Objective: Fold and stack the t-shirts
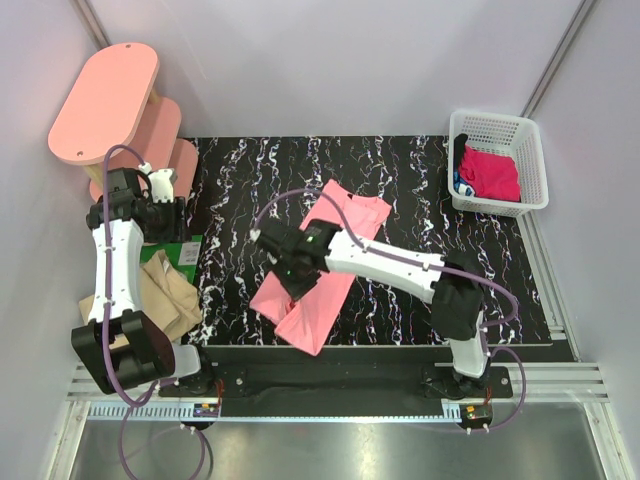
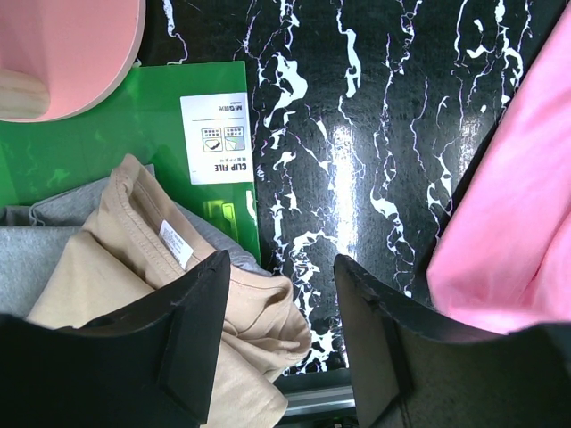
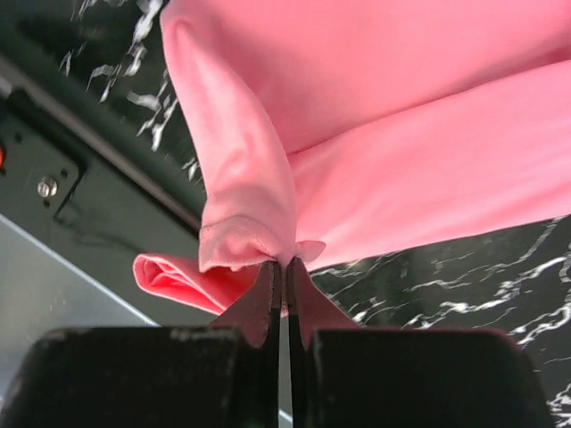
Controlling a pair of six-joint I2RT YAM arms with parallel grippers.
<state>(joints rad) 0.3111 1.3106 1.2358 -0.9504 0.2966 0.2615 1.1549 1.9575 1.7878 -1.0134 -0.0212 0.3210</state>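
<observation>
The salmon-pink t-shirt [image 1: 335, 250] lies lengthwise on the black marbled table, folded to a long strip. My right gripper [image 3: 285, 263] is shut on its hem edge near the front, the cloth [image 3: 241, 178] lifted and draped from the tips; in the top view the right gripper [image 1: 285, 275] sits over the shirt's left side. The tan-beige t-shirt [image 1: 165, 295] lies crumpled at the table's left edge. My left gripper [image 2: 281, 294] hangs open above its edge [image 2: 259, 321], holding nothing. The magenta-red t-shirt [image 1: 490, 172] lies in the white basket.
A white lattice basket [image 1: 530, 150] stands at the back right. Pink oval shelf boards [image 1: 105, 100] stand at the back left. A green clip file [image 2: 205, 134] and grey cloth [image 2: 36, 259] lie under the tan shirt. The table's front rail [image 1: 350, 355] runs below.
</observation>
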